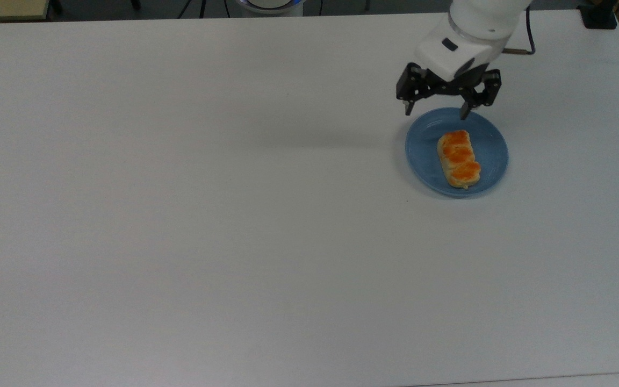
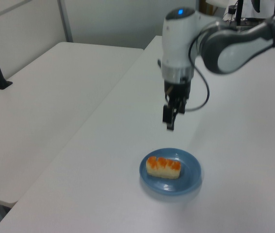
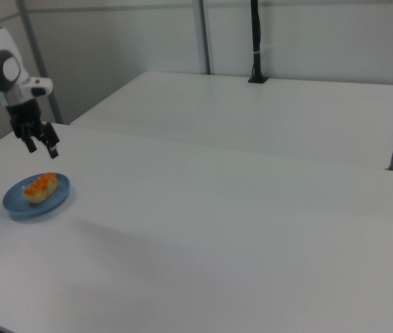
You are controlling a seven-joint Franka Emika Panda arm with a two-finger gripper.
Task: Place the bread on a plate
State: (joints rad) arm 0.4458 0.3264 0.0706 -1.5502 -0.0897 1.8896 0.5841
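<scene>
— On the blue plate (image 1: 489,149), near the top view's right edge of the white counter (image 1: 223,215): the bread (image 1: 458,159). Flat on its bottom, orange bumps up. Nothing touching it.

— And the gripper (image 1: 435,111)?

— Up in the air, above the far rim of the plate. Wide open, holding nothing. Same story in the left view: gripper (image 2: 170,125) well above the plate (image 2: 191,179), with the bread (image 2: 163,167) lying below and a bit toward the camera.

— Which way from gripper to bread?

— Down, and toward the bottom of the top view. Not far sideways, but a clear gap up and down.

— Long way of the bread?

— Up and down in the top view, tipped a little toward the top view's right at the lower end. Side to side in the left view. In the right view, bread (image 3: 41,187) slanted on the plate (image 3: 56,200), gripper (image 3: 41,148) hanging over the back of it.

— Fingers lined up how?

— Spread left to right in the top view, so across the short way of the bread.

— Anything left to do, then?

— Probably not. Bread fully inside the rim, not hanging over. Looks done. Likely just a matter of pulling the arm away, straight up and clear, with no bump to the plate.
</scene>
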